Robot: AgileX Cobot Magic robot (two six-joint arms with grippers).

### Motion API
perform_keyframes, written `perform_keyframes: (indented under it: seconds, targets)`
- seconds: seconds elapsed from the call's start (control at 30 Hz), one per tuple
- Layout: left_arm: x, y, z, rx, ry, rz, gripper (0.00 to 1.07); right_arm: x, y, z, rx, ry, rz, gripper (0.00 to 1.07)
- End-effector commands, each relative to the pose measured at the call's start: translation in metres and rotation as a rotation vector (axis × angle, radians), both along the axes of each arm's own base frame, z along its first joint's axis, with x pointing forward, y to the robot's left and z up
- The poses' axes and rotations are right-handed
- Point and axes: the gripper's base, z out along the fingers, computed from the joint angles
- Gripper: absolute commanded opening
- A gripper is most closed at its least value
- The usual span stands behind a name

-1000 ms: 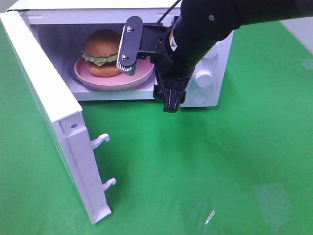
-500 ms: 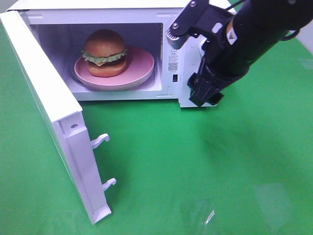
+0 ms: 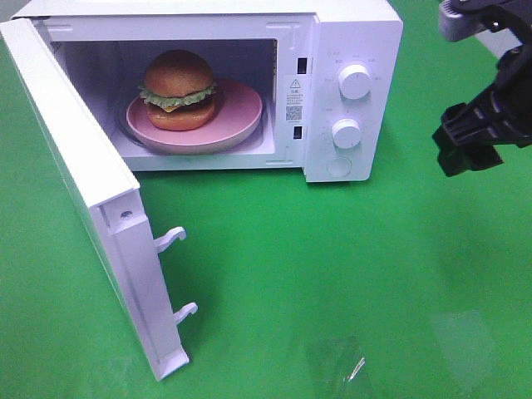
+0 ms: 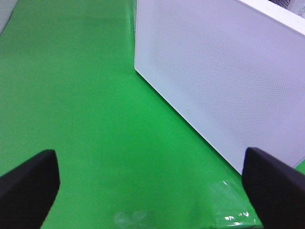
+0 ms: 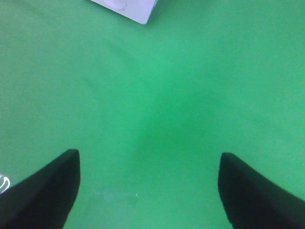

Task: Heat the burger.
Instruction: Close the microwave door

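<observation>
The burger [image 3: 177,90], with brown bun and green lettuce, sits on a pink plate [image 3: 241,108] inside the white microwave [image 3: 349,33], whose door [image 3: 91,191] stands wide open to the left. My right arm is at the far right edge of the high view, clear of the microwave. In its wrist view the right gripper [image 5: 147,191] is open over bare green cloth, with nothing between its fingers. The left gripper [image 4: 152,191] is open too, facing the outer face of the microwave door [image 4: 219,81]. It does not show in the high view.
Green cloth [image 3: 332,274] covers the table. Two white latch hooks [image 3: 170,241] stick out of the open door's edge. Two knobs [image 3: 355,81] and a round button are on the microwave's right panel.
My right arm has pulled back from the microwave opening, moving right to the edge of the high view. The burger and plate stay inside, unmoved.
</observation>
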Motion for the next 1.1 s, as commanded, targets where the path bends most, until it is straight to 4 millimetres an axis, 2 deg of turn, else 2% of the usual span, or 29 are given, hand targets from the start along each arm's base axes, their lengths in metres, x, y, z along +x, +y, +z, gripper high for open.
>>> perform_keyframes:
  seconds: [0.03,0.07,0.17,0.23,0.33,0.37,0.4,0.43,0.53,0.57,0.73,0.83,0.97,1.07,1.1]
  targets:
    - [0.0,0.0,0.001,-0.003,-0.018,-0.002,0.98,-0.006,-0.013,0.004,0.025,0.027,-0.073,0.76]
    - [0.0,0.0,0.001,-0.003,-0.018,-0.002,0.98,-0.01,-0.022,0.007,0.039,0.041,-0.118,0.76]
    - [0.0,0.0,0.001,-0.003,-0.018,-0.002,0.98,-0.016,-0.03,0.011,0.053,0.042,-0.152,0.76]
    - [0.0,0.0,0.001,-0.003,-0.018,-0.002,0.98,-0.033,-0.038,0.018,0.06,0.026,-0.165,0.76]
    - [0.0,0.0,0.001,-0.003,-0.018,-0.002,0.98,-0.038,-0.039,0.021,0.064,0.019,-0.161,0.76]
    - [0.0,0.0,0.001,-0.003,-0.018,-0.002,0.98,-0.048,-0.041,0.023,0.069,0.013,-0.16,0.76]
    - [0.0,0.0,0.001,-0.003,-0.018,-0.002,0.98,-0.048,-0.041,0.023,0.069,0.013,-0.16,0.76]
    - [0.0,0.0,0.001,-0.003,-0.018,-0.002,0.98,-0.058,-0.043,0.027,0.075,-0.008,-0.159,0.76]
    - [0.0,0.0,0.001,-0.003,-0.018,-0.002,0.98,-0.066,-0.046,0.029,0.082,-0.029,-0.157,0.76]
    - [0.0,0.0,0.001,-0.003,-0.018,-0.002,0.98,-0.075,-0.048,0.031,0.089,-0.05,-0.156,0.76]
    - [0.0,0.0,0.001,-0.003,-0.018,-0.002,0.98,-0.1,-0.055,0.026,0.094,-0.066,-0.158,0.76]
    - [0.0,0.0,0.001,-0.003,-0.018,-0.002,0.98,-0.104,-0.057,0.026,0.095,-0.067,-0.159,0.76]
    - [0.0,0.0,0.001,-0.003,-0.018,-0.002,0.98,-0.128,-0.064,0.021,0.1,-0.083,-0.165,0.76]
    - [0.0,0.0,0.001,-0.003,-0.018,-0.002,0.98,-0.133,-0.065,0.021,0.105,-0.093,-0.166,0.76]
    - [0.0,0.0,0.001,-0.003,-0.018,-0.002,0.98,-0.143,-0.068,0.022,0.114,-0.123,-0.167,0.76]
